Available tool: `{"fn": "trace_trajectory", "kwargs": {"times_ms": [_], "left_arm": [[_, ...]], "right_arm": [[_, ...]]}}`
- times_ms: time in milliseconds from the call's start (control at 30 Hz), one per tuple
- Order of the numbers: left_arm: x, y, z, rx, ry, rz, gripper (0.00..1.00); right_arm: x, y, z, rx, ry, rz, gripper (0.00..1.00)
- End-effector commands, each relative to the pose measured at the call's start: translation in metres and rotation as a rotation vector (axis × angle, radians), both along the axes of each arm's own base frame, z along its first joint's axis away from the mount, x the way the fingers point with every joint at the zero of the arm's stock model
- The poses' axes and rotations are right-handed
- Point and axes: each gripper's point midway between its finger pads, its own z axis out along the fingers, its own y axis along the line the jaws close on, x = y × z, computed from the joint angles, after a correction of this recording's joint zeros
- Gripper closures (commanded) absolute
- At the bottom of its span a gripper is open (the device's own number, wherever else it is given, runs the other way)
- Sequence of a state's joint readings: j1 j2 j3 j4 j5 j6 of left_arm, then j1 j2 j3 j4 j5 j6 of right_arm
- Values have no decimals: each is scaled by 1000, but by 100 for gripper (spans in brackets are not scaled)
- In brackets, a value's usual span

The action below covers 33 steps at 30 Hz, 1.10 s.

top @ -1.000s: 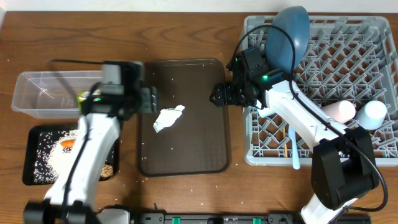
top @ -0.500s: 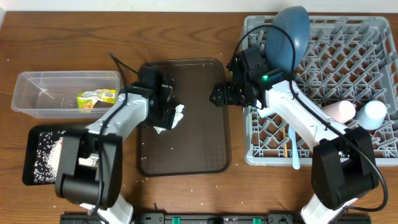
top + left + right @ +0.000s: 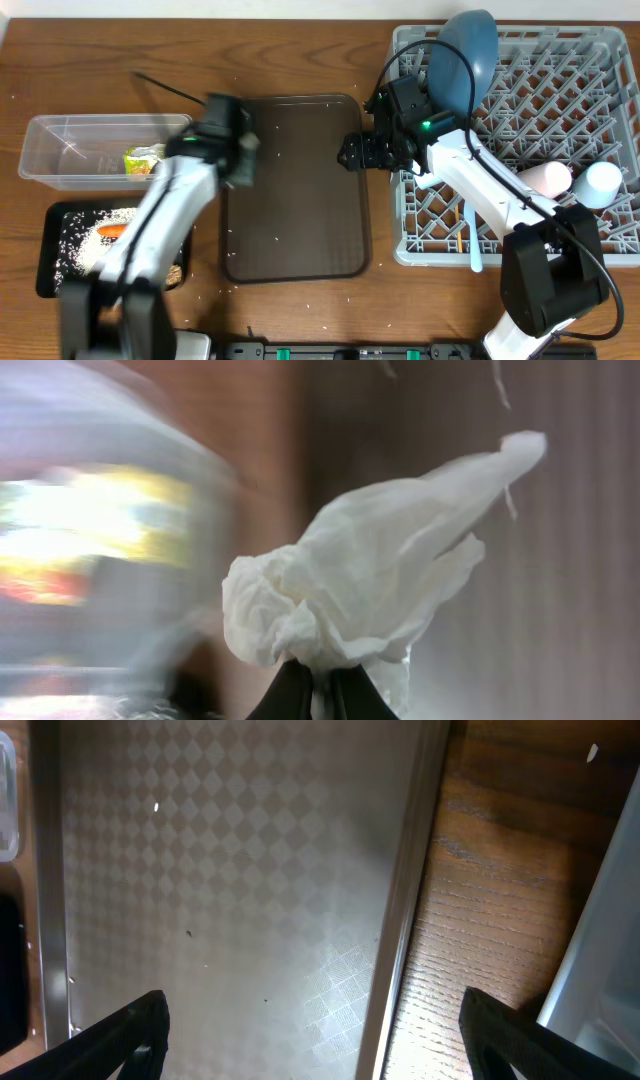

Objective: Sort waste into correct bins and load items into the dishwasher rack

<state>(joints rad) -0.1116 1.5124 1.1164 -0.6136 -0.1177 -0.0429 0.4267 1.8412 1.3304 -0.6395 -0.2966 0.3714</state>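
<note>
left gripper (image 3: 320, 695) clamped on crumpled white tissue (image 3: 370, 590), bottom centre; right gripper (image 3: 320, 1030) spread wide, empty, over serving tray (image 3: 230, 870) right edge

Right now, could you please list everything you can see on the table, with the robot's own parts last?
dishwasher rack: one, grey, table's right side
plate: one, dark blue, upright in rack's far-left corner
pink cup: one, pink, rack's right side
light blue cup: one, pale blue, beside pink cup
utensil: one, light blue, rack's near-left
serving tray: one, dark brown, centre
clear box: one, transparent, far left
wrapper: one, yellow-green, inside clear box
black tray: one, black, near left
carrot: one, orange, in black tray
grains: many, white, in black tray
tissue: one, white, held aloft near clear box
left gripper: one, black, shut on tissue
right gripper: one, black, open over serving tray's right edge
</note>
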Motion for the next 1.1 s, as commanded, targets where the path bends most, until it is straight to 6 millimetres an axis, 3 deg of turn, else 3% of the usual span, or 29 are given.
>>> {"fn": "trace_trajectory", "kwargs": {"times_ms": [0,67,133,333,367,400,433,533,600,700,800,933,1067], "left_arm": [[7,66,53,9,-197,304,94],[8,97,62,-22,-257,417,94],[8,117,57,-47,-260,467,94],[26,134,9,-222,-194,478,93],[31,134,3,-245,-192,473,86],[35,135,-1,-256,-197,469,67],[40,137,-2,-261,-209,466,54],[45,138,0,-259,-227,458,40],[38,136,7,-260,-213,460,17],[22,130,30,-261,-206,461,2],[2,118,61,-265,-231,432,2],[-17,62,99,-326,-261,133,2],[-38,25,123,-336,-287,21,2]], "right_arm": [[3,-14,-10,-58,0,-22,13],[3,-14,-10,-58,0,-22,13],[3,-14,-10,-59,1,-22,14],[3,-14,-10,-58,0,-22,14],[3,-14,-10,-59,1,-22,14],[2,-14,-10,-59,1,-22,14],[2,-15,-11,-60,3,-22,15],[2,-15,-10,-60,3,-22,16],[3,-15,-10,-59,1,-23,17],[5,-17,-8,-56,-5,-29,17],[10,-20,-3,-52,-37,-18,18],[16,-22,15,-43,-101,2,19],[16,-24,58,-25,-227,52,19]]}}
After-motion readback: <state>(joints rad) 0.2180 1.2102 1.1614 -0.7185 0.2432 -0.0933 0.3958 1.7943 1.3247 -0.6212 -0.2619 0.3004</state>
